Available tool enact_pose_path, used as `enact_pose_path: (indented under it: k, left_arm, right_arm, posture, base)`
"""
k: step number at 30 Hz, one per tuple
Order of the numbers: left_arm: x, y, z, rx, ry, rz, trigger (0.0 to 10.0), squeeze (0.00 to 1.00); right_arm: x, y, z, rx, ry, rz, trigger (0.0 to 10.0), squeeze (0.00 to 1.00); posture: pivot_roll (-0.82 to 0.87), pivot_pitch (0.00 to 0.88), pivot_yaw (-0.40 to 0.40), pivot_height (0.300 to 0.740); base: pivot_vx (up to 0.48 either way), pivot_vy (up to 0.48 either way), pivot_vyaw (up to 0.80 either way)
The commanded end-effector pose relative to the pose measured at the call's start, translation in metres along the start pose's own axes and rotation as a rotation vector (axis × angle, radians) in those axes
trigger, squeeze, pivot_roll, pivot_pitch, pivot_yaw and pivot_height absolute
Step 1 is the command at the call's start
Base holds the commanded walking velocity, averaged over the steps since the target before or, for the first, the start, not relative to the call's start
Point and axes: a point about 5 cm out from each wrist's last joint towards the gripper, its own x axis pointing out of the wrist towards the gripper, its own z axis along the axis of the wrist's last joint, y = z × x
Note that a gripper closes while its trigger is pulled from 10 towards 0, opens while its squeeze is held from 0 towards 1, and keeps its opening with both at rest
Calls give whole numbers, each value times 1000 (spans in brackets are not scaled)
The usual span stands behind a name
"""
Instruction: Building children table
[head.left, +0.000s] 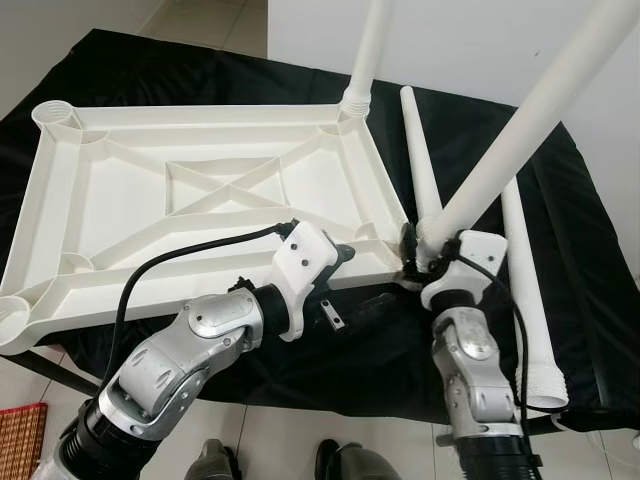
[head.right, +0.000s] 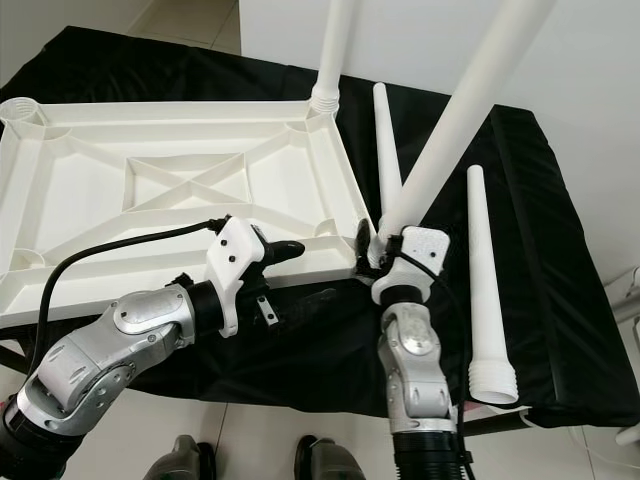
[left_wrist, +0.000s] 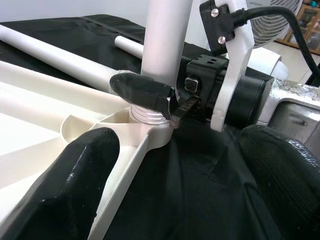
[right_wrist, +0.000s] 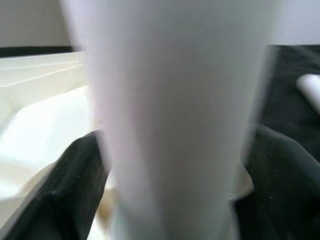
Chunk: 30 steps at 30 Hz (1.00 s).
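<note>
**Right claw clamped on table leg at near corner socket; left claw apart at tabletop edge**

The white plastic tabletop (head.left: 200, 190) lies upside down, ribbed underside showing, on a desk draped in black cloth (head.left: 590, 290). One white leg (head.left: 365, 55) already stands upright in the far corner socket on the robot's right side.

The right claw (head.left: 412, 258) is clamped on a second white leg (head.left: 530, 125), gripping it just above its base. This held leg stands about upright. In the left wrist view its threaded base end (left_wrist: 147, 114) sits at the near right corner socket (left_wrist: 107, 125); whether it is fully seated cannot be told.

The left claw (head.left: 345, 255) is at the near edge of the tabletop, close to the same corner, its fingers (left_wrist: 75, 185) apart, one over the tabletop rim and the other over the cloth.

Two loose legs lie on the cloth to the right of the tabletop: one (head.left: 418, 160) just beside the tabletop's edge, another (head.left: 530, 300) farther right, its wide end toward the robot.
</note>
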Motion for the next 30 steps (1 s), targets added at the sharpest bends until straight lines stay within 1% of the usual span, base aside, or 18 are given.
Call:
enact_pose_path:
  k: [1, 2, 3, 4, 5, 6, 7, 10, 11, 13, 14, 16, 20, 22, 23, 24, 26, 30]
  left_arm:
    - [1, -5, 1, 3, 1, -91, 10000, 0]
    - [1, -5, 1, 3, 1, -91, 10000, 0]
    - [1, -5, 1, 3, 1, -91, 10000, 0]
    - [1, -5, 1, 3, 1, -90, 10000, 0]
    - [1, -5, 1, 3, 1, -90, 10000, 0]
    - [2, -4, 1, 3, 1, -90, 10000, 0]
    - [2, -4, 1, 3, 1, -90, 10000, 0]
    - [2, -5, 1, 3, 4, -92, 10000, 0]
    - [2, -5, 1, 3, 4, -92, 10000, 0]
    - [2, -6, 0, -3, 8, -95, 10000, 0]
    - [2, -6, 0, -3, 8, -95, 10000, 0]
    - [2, -7, -1, -9, 12, -96, 10000, 0]
    - [2, -8, -2, -11, 14, -93, 10000, 0]
    - [2, -8, -2, -11, 14, -92, 10000, 0]
    - [2, -7, -2, -10, 13, -90, 10000, 0]
    - [2, -7, -2, -10, 13, -90, 10000, 0]
    - [3, -6, -1, -5, 13, -82, 10000, 0]
    - [3, -5, -1, 0, 12, -76, 10000, 0]
  right_arm:
    - [-2, -2, -5, 5, 32, 82, 10000, 0]
    - [-1, -3, -4, -2, 36, 135, 10000, 0]
    - [-1, -3, -4, -2, 36, 135, 10000, 0]
    - [0, -5, -3, -7, 41, 180, 10000, 0]
    - [0, -5, -3, -7, 41, 180, 10000, 0]
    - [1, -8, -2, -19, 38, 221, 10000, 0]
    - [1, -8, -2, -19, 38, 221, 10000, 0]
    - [7, -18, 0, -63, 37, 334, 10000, 0]
    - [7, -18, 0, -63, 37, 334, 10000, 0]
    - [10, -23, 1, -86, 49, 394, 10000, 0]
    - [10, -23, 1, -86, 49, 394, 10000, 0]
    - [13, -29, 1, -86, 69, 440, 10000, 0]
    - [15, -33, 2, -99, 86, 505, 9843, 0]
    - [16, -34, 1, -95, 90, 516, 9843, 0]
    - [16, -35, 1, -91, 92, 527, 4078, 0]
    - [16, -35, 1, -91, 92, 527, 4078, 0]
    - [17, -36, 0, -85, 92, 556, 0, 0]
    - [16, -37, 0, -81, 92, 570, 0, 0]
  posture:
    - [57, 189, -75, 740]
    - [57, 187, -73, 740]
    - [57, 187, -73, 740]
    - [57, 187, -73, 740]
    - [57, 187, -73, 740]
    - [57, 185, -70, 740]
    - [57, 185, -70, 740]
    - [59, 181, -71, 740]
    - [59, 181, -71, 740]
    - [60, 179, -72, 740]
    - [60, 179, -72, 740]
    - [63, 176, -74, 740]
    - [64, 171, -75, 740]
    - [64, 171, -75, 740]
    - [66, 166, -76, 740]
    - [66, 166, -76, 740]
    - [67, 158, -75, 740]
    - [67, 158, -75, 740]
  base:
    - [0, 0, 0]
    - [0, 0, 0]
    - [0, 0, 0]
    - [0, 0, 0]
    - [0, 0, 0]
    - [0, 0, 0]
    - [0, 0, 0]
    - [0, 0, 0]
    - [0, 0, 0]
    - [0, 0, 0]
    - [0, 0, 0]
    - [0, 0, 0]
    - [0, 0, 0]
    - [0, 0, 0]
    - [0, 0, 0]
    - [0, 0, 0]
    - [0, 0, 0]
    - [0, 0, 0]
